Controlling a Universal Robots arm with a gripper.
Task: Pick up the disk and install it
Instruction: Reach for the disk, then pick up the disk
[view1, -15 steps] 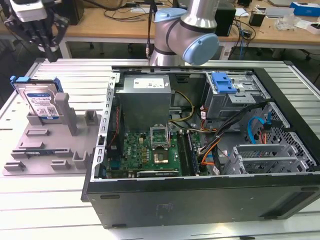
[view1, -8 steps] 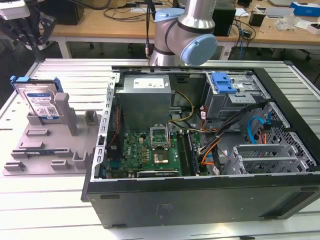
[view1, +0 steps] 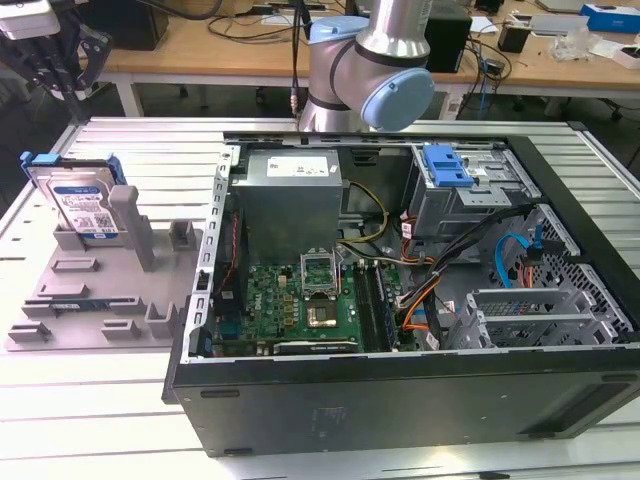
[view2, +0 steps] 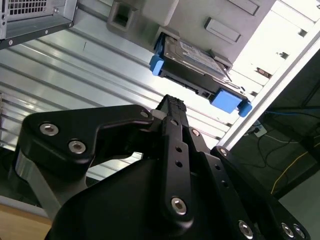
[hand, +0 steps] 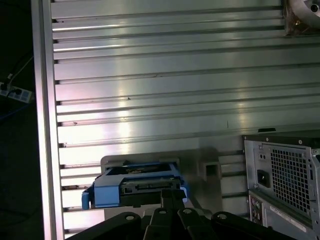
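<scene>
The disk is a silver hard drive in a bright blue bracket. It stands tilted on edge at the back of the grey fixture tray, at the exterior view's left. My gripper hangs in the air above it, apart from it. In both wrist views the disk lies just beyond the black fingertips, which are pressed together with nothing between them. The gripper touches nothing.
An open computer case lies on the slatted metal table, with a blue latch on a grey drive cage at its back right. The arm's base stands behind the case. Upright posts rise from the tray beside the disk.
</scene>
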